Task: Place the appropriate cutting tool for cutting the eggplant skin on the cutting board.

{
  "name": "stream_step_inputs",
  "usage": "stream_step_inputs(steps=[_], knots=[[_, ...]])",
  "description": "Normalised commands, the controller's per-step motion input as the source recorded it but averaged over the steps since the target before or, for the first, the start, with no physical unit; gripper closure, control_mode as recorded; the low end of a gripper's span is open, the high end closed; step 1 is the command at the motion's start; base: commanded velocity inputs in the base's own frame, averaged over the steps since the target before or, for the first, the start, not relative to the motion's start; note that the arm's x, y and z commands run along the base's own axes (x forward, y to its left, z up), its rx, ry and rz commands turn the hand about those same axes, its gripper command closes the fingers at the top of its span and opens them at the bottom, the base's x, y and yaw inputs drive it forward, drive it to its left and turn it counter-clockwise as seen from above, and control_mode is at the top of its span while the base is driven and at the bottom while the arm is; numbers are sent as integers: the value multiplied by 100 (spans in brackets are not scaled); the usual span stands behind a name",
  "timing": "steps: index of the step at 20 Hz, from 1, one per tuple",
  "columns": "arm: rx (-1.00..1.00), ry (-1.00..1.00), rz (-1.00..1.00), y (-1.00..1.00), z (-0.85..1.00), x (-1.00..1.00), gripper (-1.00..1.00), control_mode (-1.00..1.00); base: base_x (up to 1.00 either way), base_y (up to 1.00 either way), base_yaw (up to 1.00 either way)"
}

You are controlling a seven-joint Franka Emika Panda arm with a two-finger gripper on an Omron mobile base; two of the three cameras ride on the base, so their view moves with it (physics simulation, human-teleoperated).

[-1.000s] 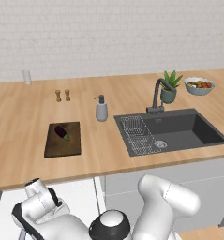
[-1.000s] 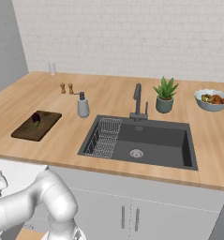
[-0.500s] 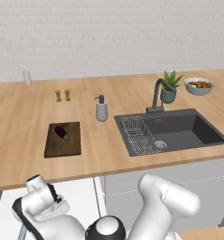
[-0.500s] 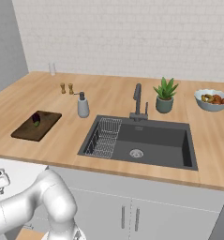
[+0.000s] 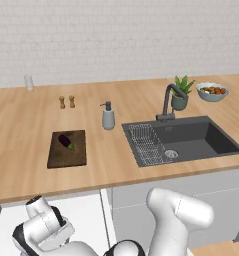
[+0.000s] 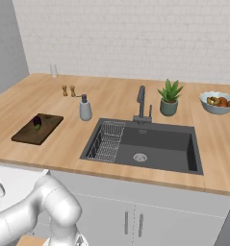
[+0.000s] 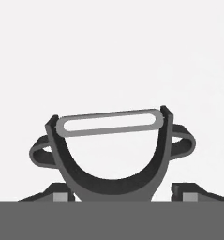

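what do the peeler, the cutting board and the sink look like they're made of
Peeler: grey metal, judging by its pale slotted blade and matte dark fork. Cutting board: dark brown wood, matte. Sink: dark grey, matte, possibly stone composite or coated metal.

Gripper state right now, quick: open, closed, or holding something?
Gripper: open around the peeler, whose forked head stands up between the fingertips in the hand view.
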Motion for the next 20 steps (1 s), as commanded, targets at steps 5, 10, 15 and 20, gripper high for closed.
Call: stream_step_inputs(steps=[5,10,15,20], knots=[[4,-13,0,0,-1,-42,100,-100,0,0,0],[7,-2,0,-3,73,-36,100,-100,0,0,0],[5,0,3,-1,100,-37,100,-100,0,0,0],[0,0,7,0,100,-39,100,-100,0,0,0]])
